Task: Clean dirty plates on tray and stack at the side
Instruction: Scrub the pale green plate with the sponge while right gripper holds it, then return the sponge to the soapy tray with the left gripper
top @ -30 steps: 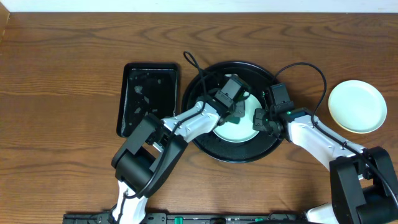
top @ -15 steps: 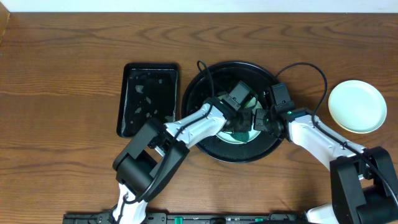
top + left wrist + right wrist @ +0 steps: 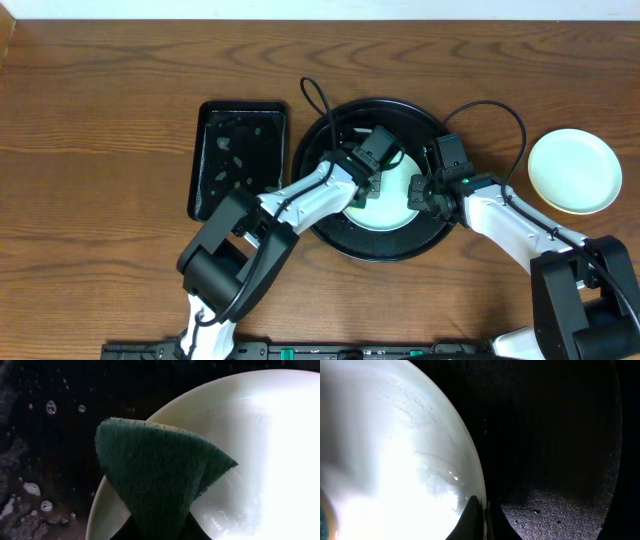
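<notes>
- Left gripper (image 3: 368,188): jaws pressed together on a folded green scouring pad (image 3: 160,485), which hangs over the near rim of the pale mint plate (image 3: 260,450). Risk: the fold looks held by one end only. A sideways drag could pull it free or let it flop, so the wipe misses the plate centre.
- Right gripper (image 3: 477,519): fingers pinched shut on the plate's rim at its right edge. Risk: the grip is narrow and the surface looks wet and glossy. Scrubbing force from the opposite side could make the rim slip out, or lever the plate up on edge.
- Plate: it lies inside the round black tray (image 3: 418,122), right of centre, between the two grippers. No red smear is visible in either wrist view, though glare hides much of the face. Residue may pass unnoticed.
- Tray: the floor carries droplets and suds (image 3: 47,407). A released plate may skate against the raised rim.
- Arms: both wrists crowd over the tray, close together. Collision is possible if either swings inward.
- Pale yellow plate (image 3: 574,171): it sits on the table, well apart to the right. A wet, poorly held plate carried there could drop short.
</notes>
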`<state>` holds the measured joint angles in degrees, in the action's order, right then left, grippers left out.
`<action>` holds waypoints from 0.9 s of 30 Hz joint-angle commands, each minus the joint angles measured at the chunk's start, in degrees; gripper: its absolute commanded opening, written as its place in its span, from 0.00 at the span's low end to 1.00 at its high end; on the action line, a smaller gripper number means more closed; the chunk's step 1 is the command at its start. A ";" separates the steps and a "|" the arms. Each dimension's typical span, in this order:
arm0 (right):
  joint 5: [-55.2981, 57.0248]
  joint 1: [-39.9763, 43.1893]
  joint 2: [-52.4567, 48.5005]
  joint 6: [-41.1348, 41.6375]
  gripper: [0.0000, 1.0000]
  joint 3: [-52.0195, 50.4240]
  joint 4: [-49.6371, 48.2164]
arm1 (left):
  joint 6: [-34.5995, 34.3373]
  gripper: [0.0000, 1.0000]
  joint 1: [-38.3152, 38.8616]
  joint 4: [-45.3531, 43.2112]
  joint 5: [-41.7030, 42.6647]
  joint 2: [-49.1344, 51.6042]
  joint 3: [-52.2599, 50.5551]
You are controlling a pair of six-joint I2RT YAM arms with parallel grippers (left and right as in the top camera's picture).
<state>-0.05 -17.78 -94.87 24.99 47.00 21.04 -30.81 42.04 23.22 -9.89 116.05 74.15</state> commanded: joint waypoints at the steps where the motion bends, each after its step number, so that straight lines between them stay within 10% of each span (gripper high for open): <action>1: 2.62 0.07 -1.51 -1.07 0.01 -0.66 1.25 | 2.78 0.08 -1.51 2.29 -9.29 3.41 -0.44; 15: 2.62 0.07 -1.51 -1.05 0.01 -0.66 1.49 | 5.29 0.08 -4.63 6.64 -9.27 -14.82 2.54; 27: 2.60 0.07 -1.51 -3.91 0.01 -0.66 0.52 | 5.27 0.08 -26.64 23.85 -4.57 -21.68 0.85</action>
<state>-0.19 -17.78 -94.87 24.45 47.11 21.15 -26.50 20.12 46.44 -17.43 93.45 76.07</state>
